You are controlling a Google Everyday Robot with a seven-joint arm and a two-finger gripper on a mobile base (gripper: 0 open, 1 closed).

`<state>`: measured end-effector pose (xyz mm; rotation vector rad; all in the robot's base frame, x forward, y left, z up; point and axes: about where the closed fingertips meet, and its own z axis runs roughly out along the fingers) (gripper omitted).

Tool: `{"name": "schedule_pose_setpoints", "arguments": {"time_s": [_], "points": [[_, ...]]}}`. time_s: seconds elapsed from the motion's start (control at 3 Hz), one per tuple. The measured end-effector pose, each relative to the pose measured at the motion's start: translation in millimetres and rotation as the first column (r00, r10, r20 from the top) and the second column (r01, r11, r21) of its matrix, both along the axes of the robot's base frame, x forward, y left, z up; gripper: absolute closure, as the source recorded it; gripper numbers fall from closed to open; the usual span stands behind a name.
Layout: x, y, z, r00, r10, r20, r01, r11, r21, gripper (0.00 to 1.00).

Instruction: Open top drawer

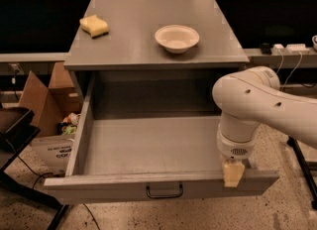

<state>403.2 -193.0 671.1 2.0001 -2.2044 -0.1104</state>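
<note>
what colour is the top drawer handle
Black handle, camera view; claw at front rim of top drawer.

The plain grey metal top drawer (148, 149) has a small black loop handle (164, 191). A pale yellow pincer (233, 173) sits at its front right rim, under a glossy white robot arm (257, 100). The matte grey surface (143, 21) holds a yellow rectangular sponge (94, 26) and a cream round bowl (177, 38).

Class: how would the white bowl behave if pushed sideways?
Probably slides, not tips: the bowl sits low and wide on the flat cabinet top. Likely light: small, shallow. The hand is at the front of the top drawer.
</note>
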Motion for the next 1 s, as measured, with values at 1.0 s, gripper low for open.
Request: {"name": "schedule_pose_setpoints", "arguments": {"time_s": [1.0], "points": [[-68, -15, 19, 0.9956, -0.088, -0.032, 0.088, 0.996, -0.021, 1.0]]}}
